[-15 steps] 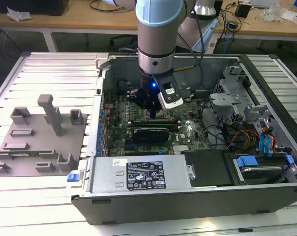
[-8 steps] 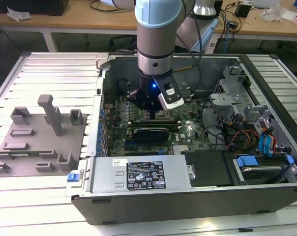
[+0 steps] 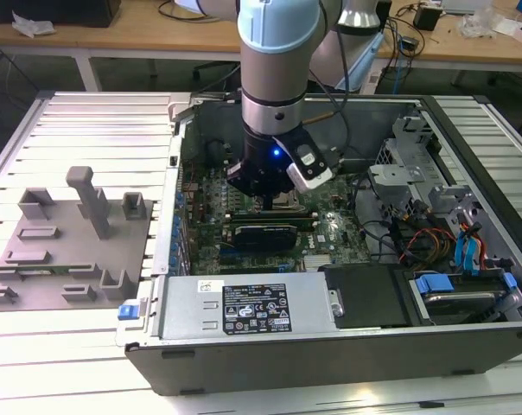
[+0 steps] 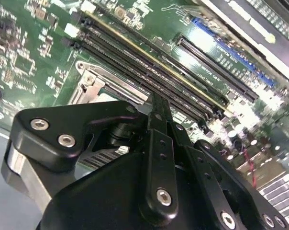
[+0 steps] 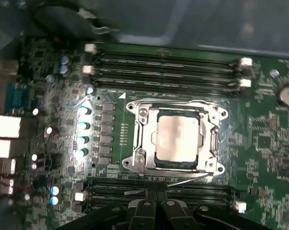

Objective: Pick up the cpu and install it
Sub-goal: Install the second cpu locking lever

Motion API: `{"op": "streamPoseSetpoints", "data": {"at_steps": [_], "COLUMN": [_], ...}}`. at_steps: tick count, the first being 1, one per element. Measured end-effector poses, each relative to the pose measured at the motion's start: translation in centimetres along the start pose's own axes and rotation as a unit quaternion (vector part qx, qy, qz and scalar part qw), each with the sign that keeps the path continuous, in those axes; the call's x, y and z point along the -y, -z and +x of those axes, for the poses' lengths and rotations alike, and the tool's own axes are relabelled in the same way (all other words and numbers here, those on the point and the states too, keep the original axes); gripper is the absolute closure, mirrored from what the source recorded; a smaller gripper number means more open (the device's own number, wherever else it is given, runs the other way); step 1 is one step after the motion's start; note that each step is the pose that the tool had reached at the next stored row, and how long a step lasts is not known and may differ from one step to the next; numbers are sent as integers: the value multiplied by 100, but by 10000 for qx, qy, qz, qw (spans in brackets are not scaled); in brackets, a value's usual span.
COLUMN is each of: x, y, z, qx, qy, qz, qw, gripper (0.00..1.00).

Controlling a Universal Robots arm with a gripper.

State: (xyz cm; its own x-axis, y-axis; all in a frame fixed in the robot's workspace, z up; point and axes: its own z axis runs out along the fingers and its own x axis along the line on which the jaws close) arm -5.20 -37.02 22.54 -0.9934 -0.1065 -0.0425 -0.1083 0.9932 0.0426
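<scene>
The cpu [image 5: 177, 139], a small square chip with a pale silvery top, lies flat inside the metal-rimmed socket frame [image 5: 139, 139] on the green motherboard [image 3: 330, 229]. In the first wrist view my gripper [image 5: 156, 194] hangs just beside the socket. Its two dark fingers are pressed together and hold nothing. In the exterior view the gripper [image 3: 263, 201] is low inside the open computer case [image 3: 330, 346], over the middle of the board. The second wrist view looks along the shut fingers [image 4: 159, 120] toward the memory slots.
Long memory slots [image 5: 168, 72] run on both sides of the socket. A grey fixture plate with upright posts [image 3: 71, 233] lies outside the case at the exterior view's left. Drive bays and coloured cables [image 3: 434, 242] crowd the case's right part.
</scene>
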Motion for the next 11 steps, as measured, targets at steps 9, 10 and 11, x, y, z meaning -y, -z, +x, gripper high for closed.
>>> {"op": "streamPoseSetpoints", "data": {"at_steps": [9,10,11], "x": [-9,-10,-12], "y": [-71,-83,-91], "z": [111,141,161], "qx": [-29,-30,-30], "qy": [653,670,677], "qz": [-17,-18,-22], "qw": [9979,9977,9977], "gripper": [89,89,89]}}
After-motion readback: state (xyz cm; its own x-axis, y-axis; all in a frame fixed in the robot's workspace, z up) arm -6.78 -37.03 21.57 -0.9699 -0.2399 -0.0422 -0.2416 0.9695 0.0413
